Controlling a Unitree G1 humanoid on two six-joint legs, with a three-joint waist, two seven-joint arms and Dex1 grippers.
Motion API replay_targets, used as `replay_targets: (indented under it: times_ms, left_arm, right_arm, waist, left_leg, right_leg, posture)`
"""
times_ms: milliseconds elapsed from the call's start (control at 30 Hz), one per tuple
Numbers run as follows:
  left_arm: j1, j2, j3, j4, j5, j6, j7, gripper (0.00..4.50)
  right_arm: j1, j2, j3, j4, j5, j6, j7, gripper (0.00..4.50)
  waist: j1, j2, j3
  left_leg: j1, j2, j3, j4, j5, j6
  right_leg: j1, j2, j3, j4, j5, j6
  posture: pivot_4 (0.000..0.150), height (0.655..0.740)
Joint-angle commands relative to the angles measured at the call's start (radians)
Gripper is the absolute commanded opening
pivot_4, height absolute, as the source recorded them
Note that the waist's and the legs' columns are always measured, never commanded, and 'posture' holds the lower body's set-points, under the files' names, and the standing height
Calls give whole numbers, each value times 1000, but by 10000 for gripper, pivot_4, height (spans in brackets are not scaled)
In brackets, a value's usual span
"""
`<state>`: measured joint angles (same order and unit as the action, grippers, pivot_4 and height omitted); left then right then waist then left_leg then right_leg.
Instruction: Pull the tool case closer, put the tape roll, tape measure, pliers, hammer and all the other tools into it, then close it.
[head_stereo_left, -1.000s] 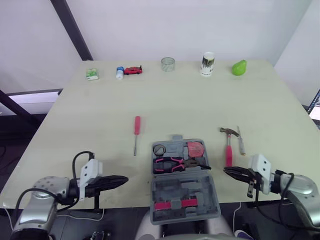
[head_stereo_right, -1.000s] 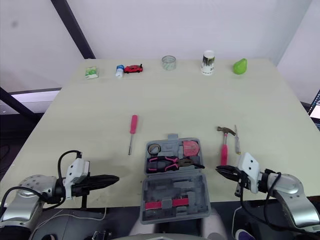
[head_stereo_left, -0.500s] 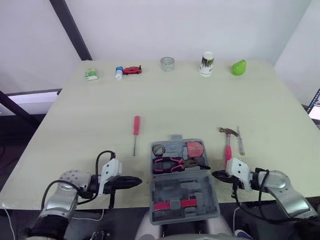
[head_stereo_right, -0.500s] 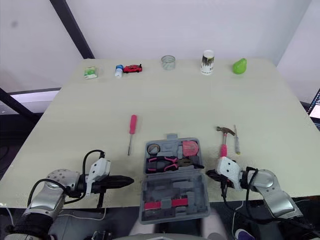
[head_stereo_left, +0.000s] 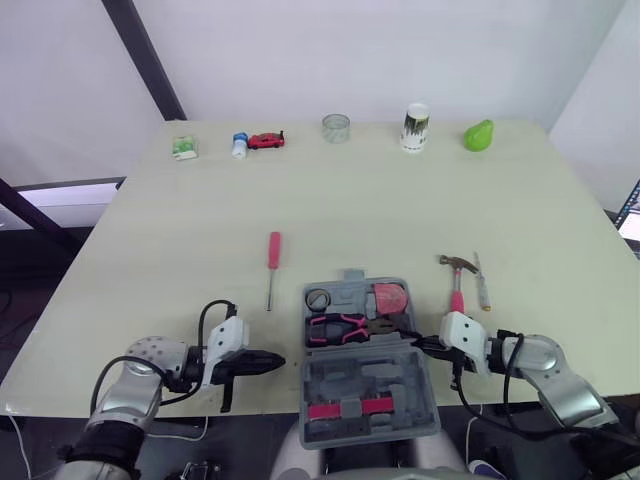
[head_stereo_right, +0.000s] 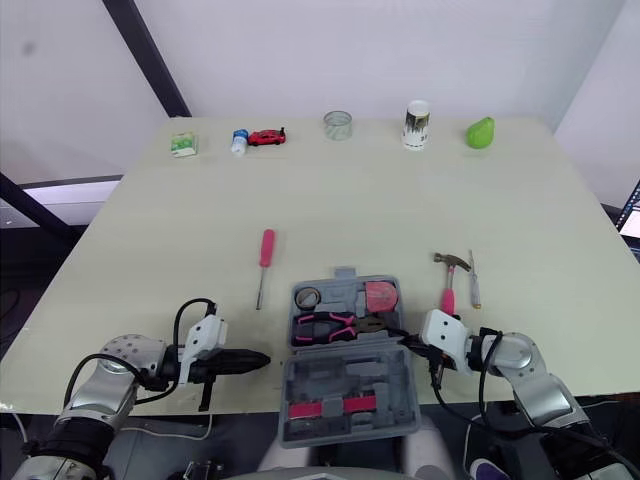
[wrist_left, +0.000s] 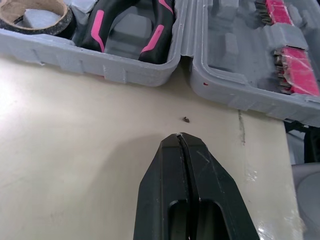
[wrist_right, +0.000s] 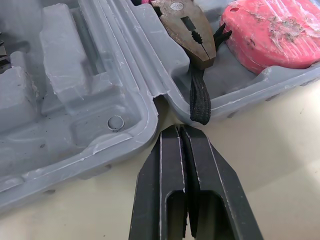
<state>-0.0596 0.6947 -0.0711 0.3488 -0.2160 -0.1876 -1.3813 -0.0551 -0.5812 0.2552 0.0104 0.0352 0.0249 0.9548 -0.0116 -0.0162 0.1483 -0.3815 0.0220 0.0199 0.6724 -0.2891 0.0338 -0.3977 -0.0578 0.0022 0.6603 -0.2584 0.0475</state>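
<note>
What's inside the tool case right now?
In the tool case, the far half holds the tape roll, pliers and pink tape measure; the near half a pink bit strip. The slots beneath the pliers and tape measure are covered.

The tool case (wrist_right: 75, 100) is grey moulded plastic, matt and scuffed with fine scratches. In it the pliers (wrist_right: 187, 30) have a dull, worn metal head and glossy black-and-pink grips. The tape measure (wrist_right: 272, 30) is pink plastic, rubbed and scratched, with a black woven strap (wrist_right: 200, 97). The bench (wrist_left: 75, 140) is pale, smooth and faintly shiny. The left fingers (wrist_left: 210, 175) and right fingers (wrist_right: 215, 170) are black semi-gloss plastic, finely scratched. At the case's 3 o'clock, the hammer (head_stereo_left: 457, 290) has a pink handle and a metal head.
</note>
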Motion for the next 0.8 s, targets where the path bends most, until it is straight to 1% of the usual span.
replay_targets:
  times_ms: [33,200,533,800]
  left_arm:
    - [-16,-13,-13,2,17,-14,26,0]
    - [-34,-37,-43,11,55,-15,63,0]
    - [-47,-84,-103,-11,71,5,61,0]
    - [-87,-121,-102,3,65,25,90,0]
  right_arm:
    - [-16,0,3,-8,3,-3,6,735]
    - [-22,-2,4,-5,2,-2,9,735]
    - [-32,3,6,-5,-2,8,10,735]
    - [-28,1,-6,-26,13,28,13,735]
  waist:
    - [0,0,0]
    - [1,0,0]
    - [3,0,0]
    - [10,1,0]
  left_leg:
    - [0,0,0,0,0,0]
    - [1,0,0,0,0,0]
    - [1,0,0,1,0,0]
    - [1,0,0,2,0,0]
  right_leg:
    - [0,0,0,0,0,0]
    - [0,0,1,1,0,0]
    - [1,0,1,1,0,0]
    - [2,1,1,1,0,0]
  posture:
    - [1500,7400]
    - [1500,7400]
    - [1500,7400]
    - [1500,7400]
